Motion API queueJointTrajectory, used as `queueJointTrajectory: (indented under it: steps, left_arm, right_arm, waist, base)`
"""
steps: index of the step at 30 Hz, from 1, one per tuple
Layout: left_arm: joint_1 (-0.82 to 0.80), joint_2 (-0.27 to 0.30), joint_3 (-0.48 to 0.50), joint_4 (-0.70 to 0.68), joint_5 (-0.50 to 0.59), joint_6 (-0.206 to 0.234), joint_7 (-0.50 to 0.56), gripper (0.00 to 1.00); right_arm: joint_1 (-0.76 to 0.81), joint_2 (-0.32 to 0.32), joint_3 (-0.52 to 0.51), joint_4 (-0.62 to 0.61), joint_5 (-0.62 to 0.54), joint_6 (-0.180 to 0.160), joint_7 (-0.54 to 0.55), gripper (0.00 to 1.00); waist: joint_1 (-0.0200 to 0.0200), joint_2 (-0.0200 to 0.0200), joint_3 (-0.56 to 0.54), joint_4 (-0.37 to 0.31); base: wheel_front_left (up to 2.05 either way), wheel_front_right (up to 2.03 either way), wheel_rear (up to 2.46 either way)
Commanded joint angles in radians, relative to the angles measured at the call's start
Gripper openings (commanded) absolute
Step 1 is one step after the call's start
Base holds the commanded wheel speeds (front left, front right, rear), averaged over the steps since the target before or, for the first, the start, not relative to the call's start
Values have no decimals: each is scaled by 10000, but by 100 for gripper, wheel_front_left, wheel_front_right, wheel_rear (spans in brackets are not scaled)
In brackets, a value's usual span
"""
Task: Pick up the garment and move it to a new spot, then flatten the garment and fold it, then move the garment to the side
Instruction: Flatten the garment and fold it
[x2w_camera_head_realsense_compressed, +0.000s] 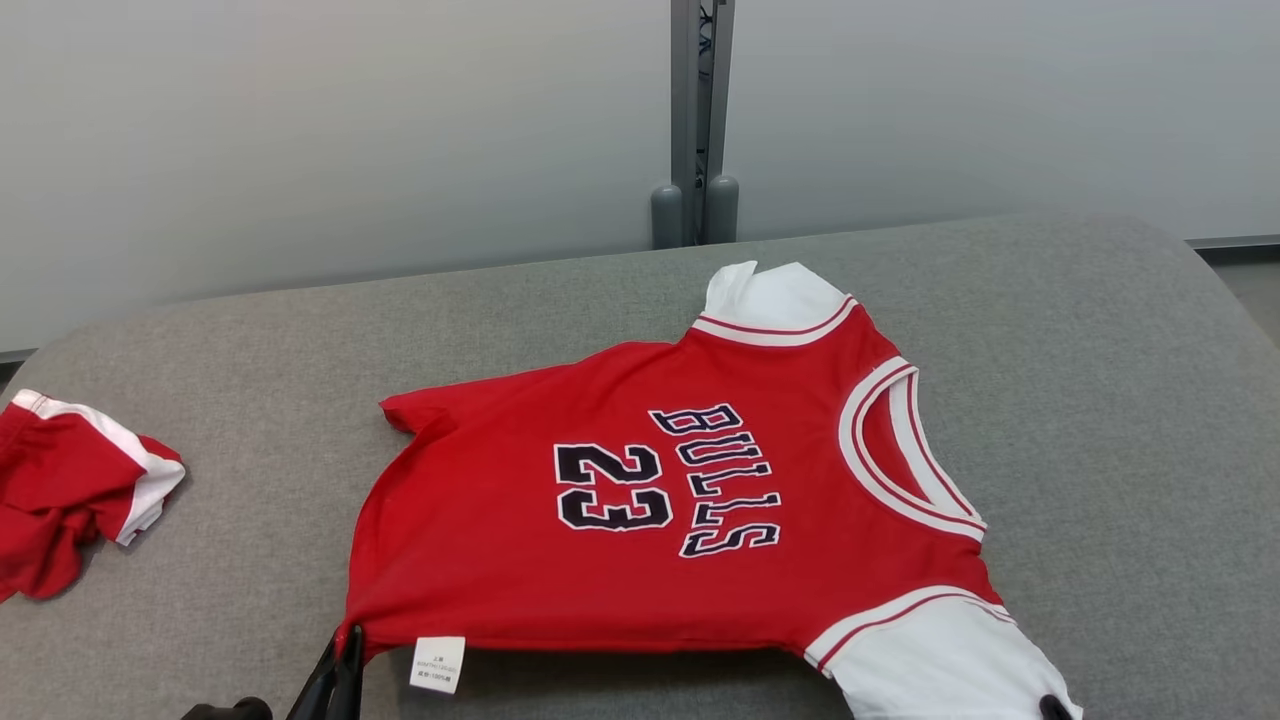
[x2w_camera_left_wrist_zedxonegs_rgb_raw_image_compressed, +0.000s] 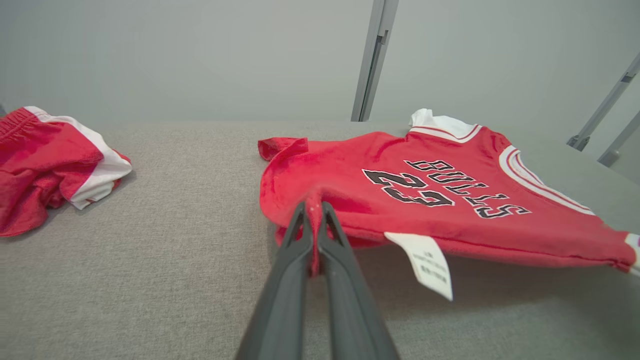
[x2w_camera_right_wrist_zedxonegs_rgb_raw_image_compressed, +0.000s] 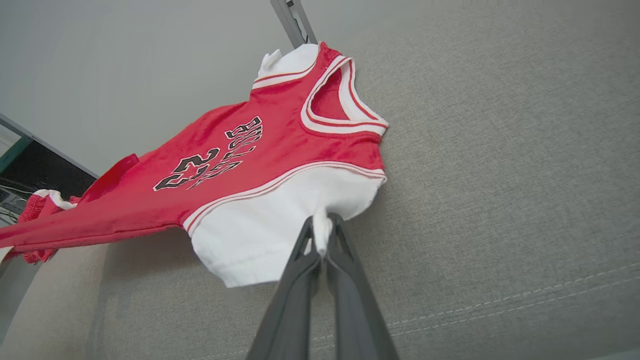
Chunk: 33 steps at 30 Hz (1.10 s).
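Observation:
The garment (x2w_camera_head_realsense_compressed: 650, 520) is a red jersey with white sleeves, "BULLS 23" on its front, spread over the grey padded surface (x2w_camera_head_realsense_compressed: 1100, 400) with its near edge lifted. My left gripper (x2w_camera_head_realsense_compressed: 345, 640) is shut on the red hem corner at the lower left; the left wrist view shows the cloth pinched between my left gripper's (x2w_camera_left_wrist_zedxonegs_rgb_raw_image_compressed: 314, 207) tips. My right gripper (x2w_camera_right_wrist_zedxonegs_rgb_raw_image_compressed: 321, 222) is shut on the white sleeve of the garment (x2w_camera_right_wrist_zedxonegs_rgb_raw_image_compressed: 260, 155), near the head view's bottom right corner. A white label (x2w_camera_left_wrist_zedxonegs_rgb_raw_image_compressed: 425, 262) hangs from the hem of the garment (x2w_camera_left_wrist_zedxonegs_rgb_raw_image_compressed: 425, 185).
A second red and white garment (x2w_camera_head_realsense_compressed: 70, 490) lies crumpled at the surface's left edge, also visible as that crumpled piece (x2w_camera_left_wrist_zedxonegs_rgb_raw_image_compressed: 50, 160) in the left wrist view. A grey post (x2w_camera_head_realsense_compressed: 697, 120) stands behind the surface against a pale wall.

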<state>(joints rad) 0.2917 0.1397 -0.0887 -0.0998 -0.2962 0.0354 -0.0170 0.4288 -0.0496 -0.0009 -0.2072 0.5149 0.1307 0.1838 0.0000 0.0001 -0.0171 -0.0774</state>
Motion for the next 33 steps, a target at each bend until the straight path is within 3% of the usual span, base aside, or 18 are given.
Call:
queueJointTrajectory:
  steps: [1, 6, 12, 24, 33]
  left_arm:
    - [153, 57, 53, -221, 17, 93, 110, 0]
    - [269, 88, -24, -614, -65, 192, 620, 0]
    - [-410, 164, -101, -378, -231, 157, 1280, 0]
    - [-2584, 221, -270, 671, -525, -269, 1559, 0]
    - [-3715, 178, -520, 2098, -621, -707, 1065, 0]
  right_arm:
    - [88, -32, -108, -196, 16, 1, 63, 0]
    - [-302, -30, -101, -318, -87, 1, -128, 0]
    - [-1467, -32, 114, 410, -479, 1, -783, 0]
    - [-5007, -573, 285, 3118, -820, 1, -2421, 0]
    - [-6812, -1081, 1188, 5533, -491, 1, -3451, 0]
  waist:
    - [0, -1, 6, -4]
    - [0, -1, 162, 30]
    - [0, -1, 776, 257]
    - [0, -1, 2271, 675]
    - [0, -1, 3098, 784]
  base:
    - [0, 0, 0]
    - [0, 0, 0]
    - [0, 0, 0]
    - [0, 0, 0]
    - [0, 0, 0]
